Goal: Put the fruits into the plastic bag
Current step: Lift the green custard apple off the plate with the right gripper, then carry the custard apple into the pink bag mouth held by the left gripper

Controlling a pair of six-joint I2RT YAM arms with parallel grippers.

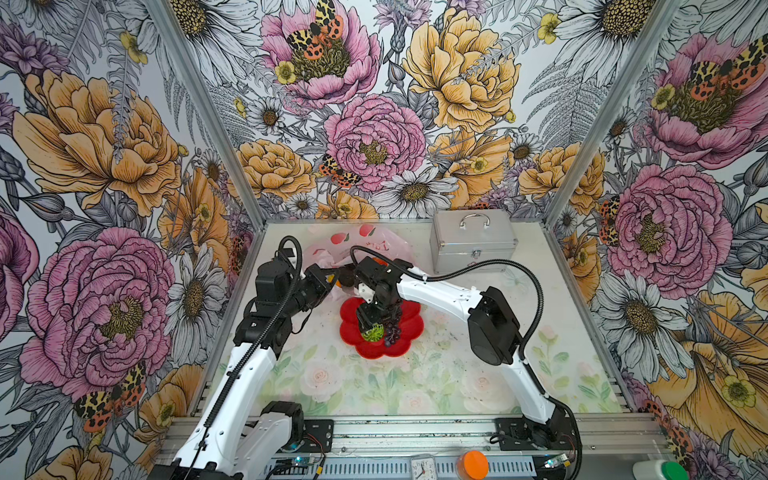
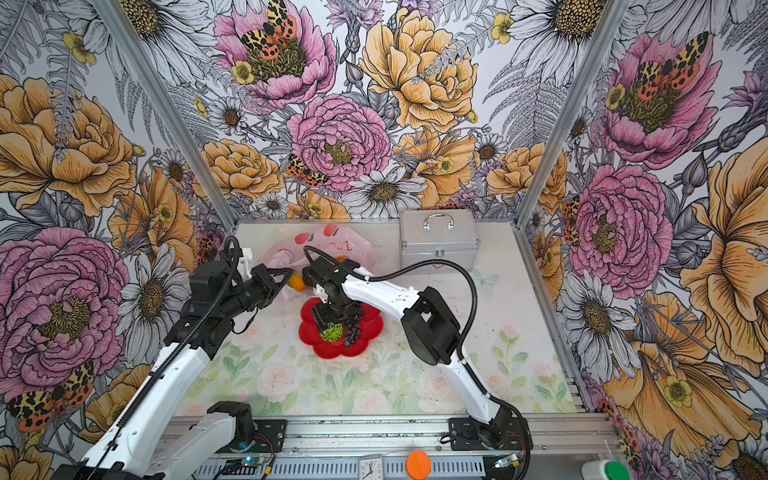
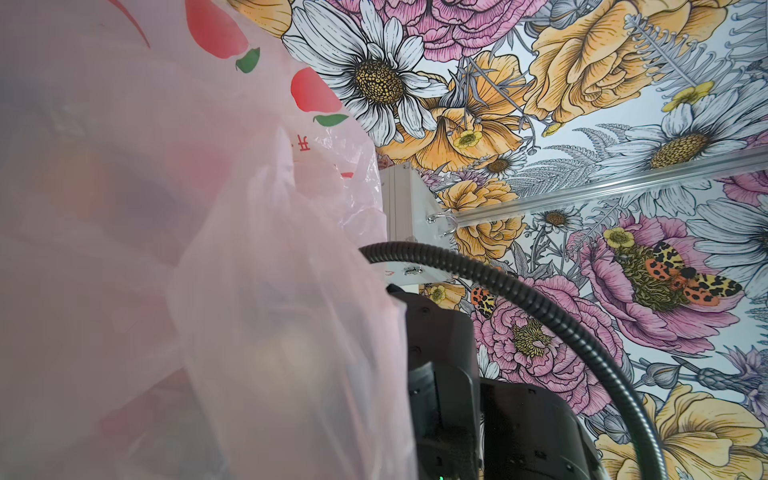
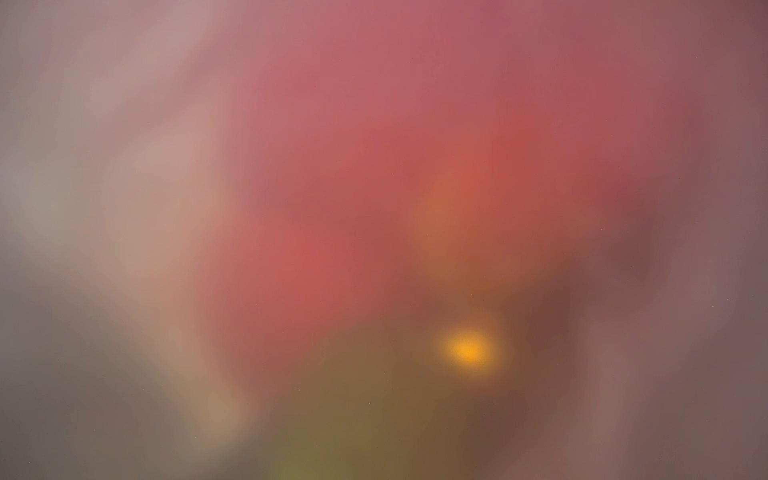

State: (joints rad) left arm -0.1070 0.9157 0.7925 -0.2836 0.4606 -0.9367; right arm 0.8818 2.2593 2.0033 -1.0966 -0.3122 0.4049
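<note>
The pale-pink plastic bag (image 1: pixel 361 245) (image 2: pixel 328 245) lies at the back of the table. My left gripper (image 1: pixel 330 279) (image 2: pixel 286 276) is shut on its near edge and holds it up; the plastic (image 3: pixel 166 249) fills half the left wrist view. An orange-yellow fruit (image 1: pixel 338 284) and a blackish one (image 1: pixel 347 277) sit at the bag's mouth. My right gripper (image 1: pixel 368 326) (image 2: pixel 328 326) points down on the red flower-shaped plate (image 1: pixel 409 332), its fingers closed against a bumpy green ball (image 1: pixel 372 333) (image 2: pixel 332 332). A dark purple grape bunch (image 1: pixel 392 330) lies beside the ball. The right wrist view is only a red and orange blur.
A silver metal case (image 1: pixel 473 241) (image 3: pixel 403 208) stands at the back right, close to the bag. On the front rail sit a small clock (image 1: pixel 423 467), an orange cap (image 1: pixel 472 464) and a green-lidded container (image 1: pixel 673 471). The right arm's cable arcs over the bag.
</note>
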